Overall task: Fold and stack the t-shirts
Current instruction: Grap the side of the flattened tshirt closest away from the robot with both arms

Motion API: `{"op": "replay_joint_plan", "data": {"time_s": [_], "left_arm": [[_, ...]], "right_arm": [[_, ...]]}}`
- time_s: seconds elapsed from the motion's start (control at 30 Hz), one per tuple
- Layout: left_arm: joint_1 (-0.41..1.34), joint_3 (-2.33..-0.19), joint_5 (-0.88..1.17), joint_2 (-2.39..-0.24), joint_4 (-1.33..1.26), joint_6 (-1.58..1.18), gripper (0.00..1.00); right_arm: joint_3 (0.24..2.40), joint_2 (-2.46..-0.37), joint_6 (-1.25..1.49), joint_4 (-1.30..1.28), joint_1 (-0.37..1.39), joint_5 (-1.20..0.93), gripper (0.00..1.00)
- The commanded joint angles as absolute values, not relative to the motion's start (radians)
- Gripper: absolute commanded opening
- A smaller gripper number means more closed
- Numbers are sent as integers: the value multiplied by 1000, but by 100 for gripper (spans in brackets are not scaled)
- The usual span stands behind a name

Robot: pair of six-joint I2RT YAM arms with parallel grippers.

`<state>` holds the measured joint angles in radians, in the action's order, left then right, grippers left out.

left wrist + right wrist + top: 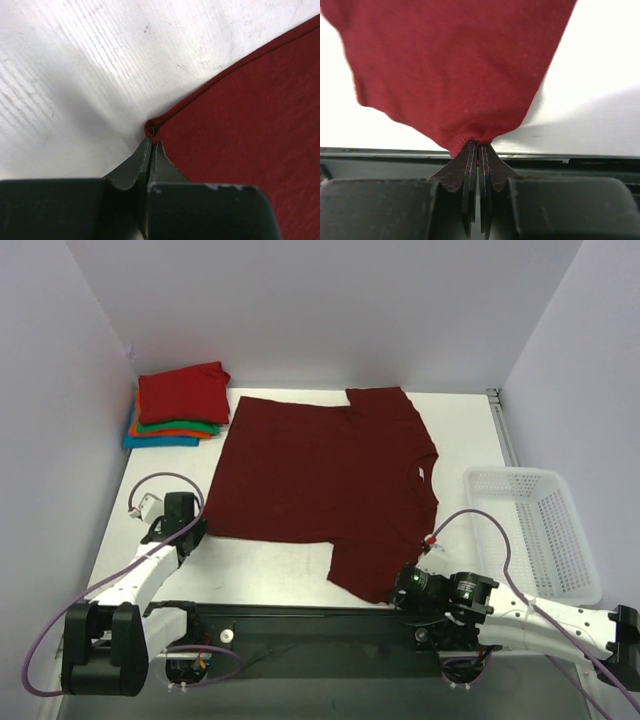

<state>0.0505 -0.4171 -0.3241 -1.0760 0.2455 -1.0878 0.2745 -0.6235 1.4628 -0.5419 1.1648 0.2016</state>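
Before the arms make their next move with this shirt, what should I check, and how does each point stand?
1. The left gripper is shut on the hem corner of the maroon t-shirt: ok, though only the very corner is pinched.
2. The right gripper is shut on bunched sleeve cloth: ok.
3. Shirt body lies flat: ok.
4. The white mesh basket sits apart from the shirt: ok.
5. The stack of folded t-shirts is apart from the shirt's far corner: cannot tell, they lie very close.
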Motion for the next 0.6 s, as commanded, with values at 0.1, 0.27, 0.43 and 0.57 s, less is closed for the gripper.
{"op": "replay_joint_plan", "data": {"time_s": [0.1,0.27,0.43,0.57], "left_arm": [[44,-420,-387,-994,406,-1075,0],[44,-393,-408,-895,483,-1086,0],[49,-409,-400,-760,551,-1065,0],[51,-459,-373,-722,545,-1029,0]], "right_arm": [[405,-537,1402,-727,1161,298,0],[482,-503,1350,-833,1180,316,0],[584,-495,1296,-920,1180,336,0],[684,-540,1246,-953,1183,386,0]]}}
